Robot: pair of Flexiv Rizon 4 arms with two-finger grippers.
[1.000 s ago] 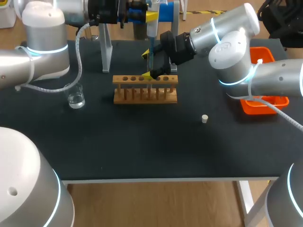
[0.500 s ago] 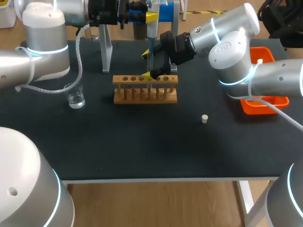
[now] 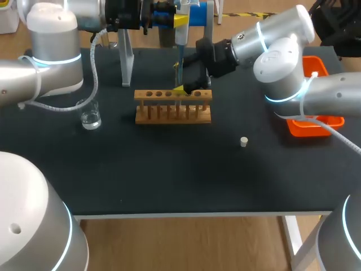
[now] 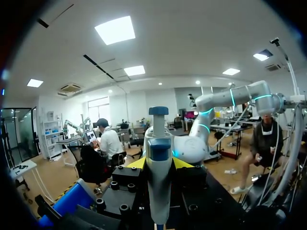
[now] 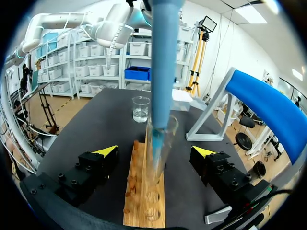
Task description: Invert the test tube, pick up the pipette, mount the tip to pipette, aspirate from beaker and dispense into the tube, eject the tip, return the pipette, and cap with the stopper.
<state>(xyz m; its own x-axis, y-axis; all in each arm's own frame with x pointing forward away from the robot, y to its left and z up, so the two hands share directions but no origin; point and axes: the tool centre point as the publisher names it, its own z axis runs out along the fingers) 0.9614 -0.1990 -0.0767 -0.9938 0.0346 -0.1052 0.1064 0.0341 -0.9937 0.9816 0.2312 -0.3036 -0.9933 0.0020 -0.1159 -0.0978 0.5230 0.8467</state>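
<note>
Your left gripper (image 4: 159,164) is clamped on the pipette (image 4: 158,143), one yellow finger on each side of its white body, and it holds the pipette upright above the back of the table (image 3: 169,169). The blue tip (image 5: 160,62) is mounted on the pipette and points straight down. Its end sits inside the test tube (image 5: 162,139), well below the mouth.

The tube stands upright in the wooden rack (image 5: 144,206), mouth up. Your right gripper (image 5: 156,151) is spread wide around the tube, one finger on each side. Neither finger touches the glass, so it grips nothing.

The beaker (image 5: 141,109) has clear liquid in it and stands on the table off the rack's left end, apart from it. The stopper (image 3: 243,141) lies alone on the table in front of the rack and to its right, well apart. The orange tray (image 3: 324,120) sits at the table's right edge, partly under your right arm. The pipette stand (image 3: 127,62) is behind the rack, near the left gripper.
</note>
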